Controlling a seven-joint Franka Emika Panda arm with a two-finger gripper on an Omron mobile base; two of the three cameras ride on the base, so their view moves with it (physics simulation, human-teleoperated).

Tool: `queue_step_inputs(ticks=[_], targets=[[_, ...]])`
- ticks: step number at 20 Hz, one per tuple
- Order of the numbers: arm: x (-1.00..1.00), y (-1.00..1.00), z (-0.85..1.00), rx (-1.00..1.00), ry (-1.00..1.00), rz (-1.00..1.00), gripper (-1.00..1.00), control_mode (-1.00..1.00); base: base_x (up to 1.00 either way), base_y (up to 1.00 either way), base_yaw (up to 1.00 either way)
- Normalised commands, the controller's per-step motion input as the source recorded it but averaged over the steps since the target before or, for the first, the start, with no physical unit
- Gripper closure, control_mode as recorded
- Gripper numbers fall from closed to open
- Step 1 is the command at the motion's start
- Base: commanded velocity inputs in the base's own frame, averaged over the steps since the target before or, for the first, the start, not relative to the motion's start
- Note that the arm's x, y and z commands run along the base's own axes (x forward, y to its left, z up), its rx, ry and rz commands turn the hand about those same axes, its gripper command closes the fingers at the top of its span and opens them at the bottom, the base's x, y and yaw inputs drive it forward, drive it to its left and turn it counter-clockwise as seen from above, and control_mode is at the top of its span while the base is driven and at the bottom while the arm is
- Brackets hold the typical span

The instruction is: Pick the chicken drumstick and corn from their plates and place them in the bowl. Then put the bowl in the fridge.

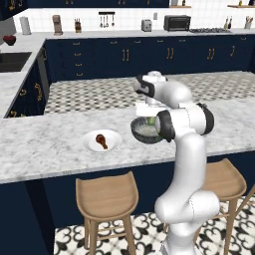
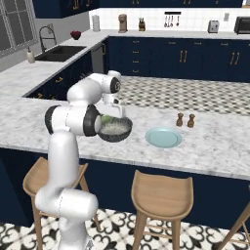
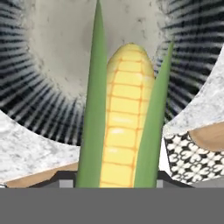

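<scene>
- Biggest thing is the marble counter (image 1: 45, 144), a long bar top with wooden stools (image 1: 106, 196) tucked along its near side. Navy cabinets (image 1: 124, 57) run along the back wall, with a toaster oven (image 1: 177, 22) on top.
- The arm (image 1: 187, 164) comes up from the floor in front of the counter and folds over it, so the wrist ends up right above the bowl.
- The bowl (image 2: 116, 129) sits on the counter around the middle of its depth. It's dark and speckled outside, lighter grey inside.
- White plate (image 1: 101, 141) is to the left of the bowl, a bit apart from it, with the drumstick (image 1: 101, 141) lying on it.
- Blue-green plate (image 2: 163, 137) is on the other side of the bowl, with two small shakers (image 2: 185, 119) just behind it.
- The gripper (image 3: 116, 179) is clamped on the corn (image 3: 124, 118), with the fingers visible at the bottom of the hand view.
- The corn points down over the bowl's inside, its yellow tip over the pale bottom and green husk leaves on both sides. Can't tell if it's touching the bowl or not.
</scene>
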Motion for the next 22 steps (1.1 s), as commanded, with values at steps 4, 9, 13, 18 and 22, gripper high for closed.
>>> queue_step_inputs(ticks=[4,9,13,18,22], targets=[[0.77,0.00,-0.57,0.00,0.05,0.00,1.00,-1.00,0.00,0.00,0.00],[0.44,0.00,-0.73,0.00,0.00,0.00,1.00,-1.00,0.00,0.00,0.00],[-0.25,0.00,-0.49,0.00,-0.01,0.00,1.00,-1.00,0.00,0.00,0.00],[-0.87,0.03,-0.17,0.00,-0.07,0.00,-1.00,-1.00,0.00,0.00,0.00],[-1.00,0.00,0.00,0.00,-0.22,-0.04,-1.00,-1.00,0.00,0.00,0.00]])
